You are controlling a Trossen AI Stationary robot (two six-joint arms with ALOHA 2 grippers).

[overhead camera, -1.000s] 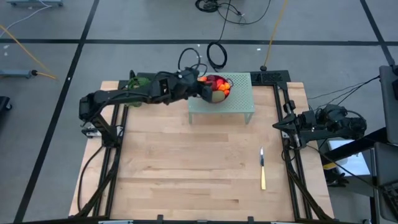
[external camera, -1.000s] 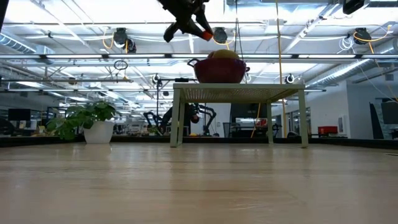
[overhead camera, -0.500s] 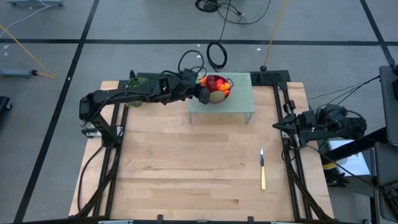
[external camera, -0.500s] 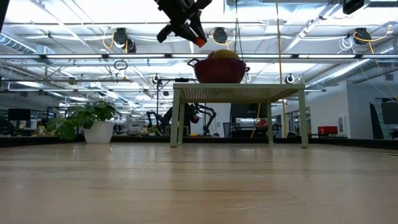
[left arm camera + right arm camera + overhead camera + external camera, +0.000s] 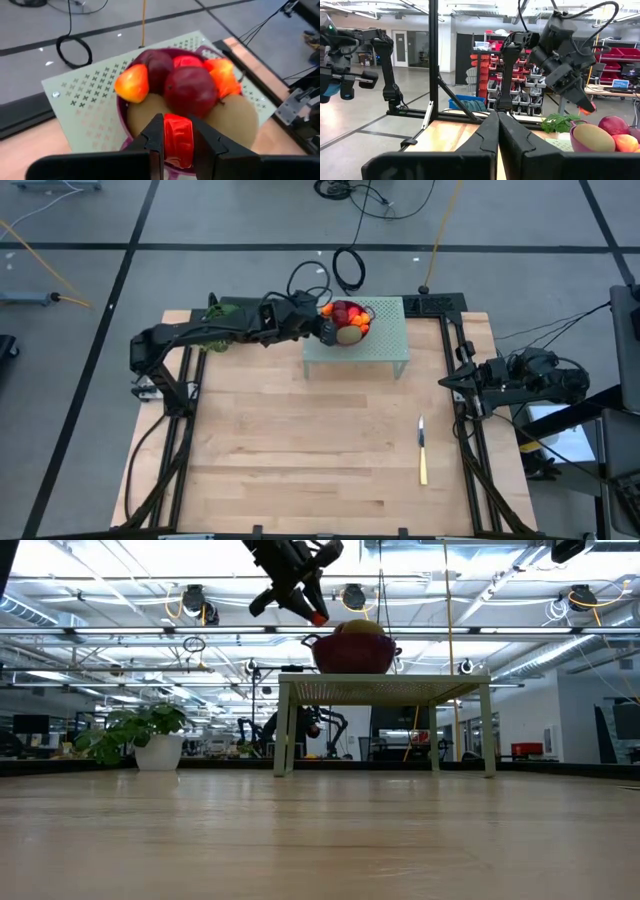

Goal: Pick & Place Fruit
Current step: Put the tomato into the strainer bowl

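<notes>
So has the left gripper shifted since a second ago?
Yes. In the low view the left gripper, shut on a small red fruit piece, has moved lower.

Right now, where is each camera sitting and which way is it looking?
High view: overhead, straight down on the table and both arms.
Low view: at tabletop height, looking across at the bowl; left gripper above.
Left wrist view: behind the left gripper's fingers, shut on a red fruit piece, facing the bowl.
Right wrist view: past the shut right gripper.
All four share the bowl.
</notes>
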